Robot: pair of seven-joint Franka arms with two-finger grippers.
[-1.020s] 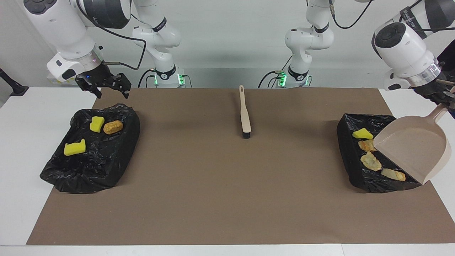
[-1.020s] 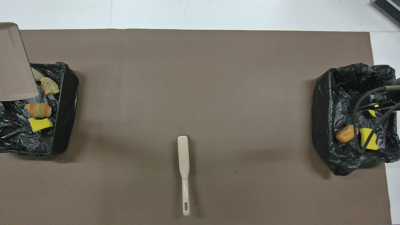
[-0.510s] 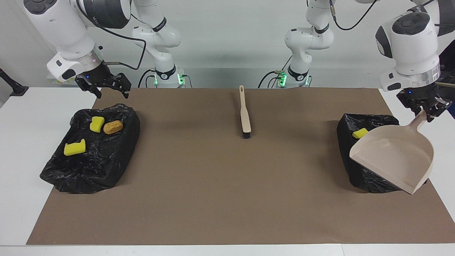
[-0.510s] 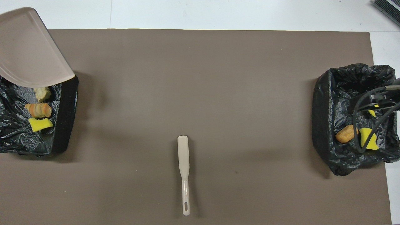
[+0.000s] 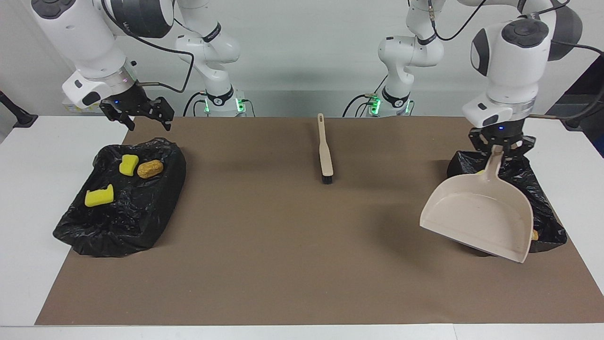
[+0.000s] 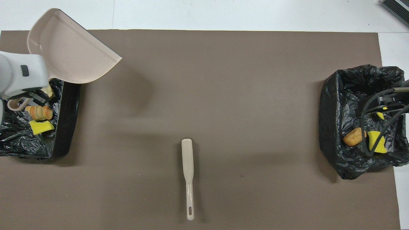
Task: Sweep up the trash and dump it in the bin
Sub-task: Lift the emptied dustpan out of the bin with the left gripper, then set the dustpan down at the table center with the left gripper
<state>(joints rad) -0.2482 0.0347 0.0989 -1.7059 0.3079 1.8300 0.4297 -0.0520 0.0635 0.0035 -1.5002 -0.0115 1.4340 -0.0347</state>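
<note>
Dial set on the mat [image 6: 223, 95] of the worktop [image 6: 223, 14]: six at the robots, twelve away from them, nine at the left arm's end.

1. Brush [image 6: 188, 172]: beige, flat on the mat at six o'clock, handle toward the robots, bristle end toward the centre. Nothing touches it.

2. Bin, three o'clock [image 6: 329, 127]: black-lined. Trash in it: a tan lump [image 6: 354, 136] touching a yellow sponge [image 6: 377, 142], and a second yellow sponge [image 5: 99, 196] farther from the robots, well apart from the pair.

3. Right fingers [image 5: 166, 123]: spread wide, holding nothing, hanging over the three o'clock bin. This arm waits.

4. Bin, nine o'clock [image 6: 67, 127]: black-lined. Trash seen in it from overhead: a yellow sponge chunk [image 6: 41, 126], a brown bread lump [image 6: 39, 111] just beside it, and a pale lump [image 6: 48, 92] farther on, partly hidden under the arm.

5. Left fingers [image 5: 493, 147]: narrow, clamped on the dustpan's handle, over the nine o'clock bin.

6. Dustpan [image 5: 476, 219]: beige, raised off the mat at about ten o'clock, handle uppermost, open mouth tilted down and turned away from the robots. Its pan covers the bin's twelve o'clock part and overhangs the mat beside it. No trash shows in the pan.
</note>
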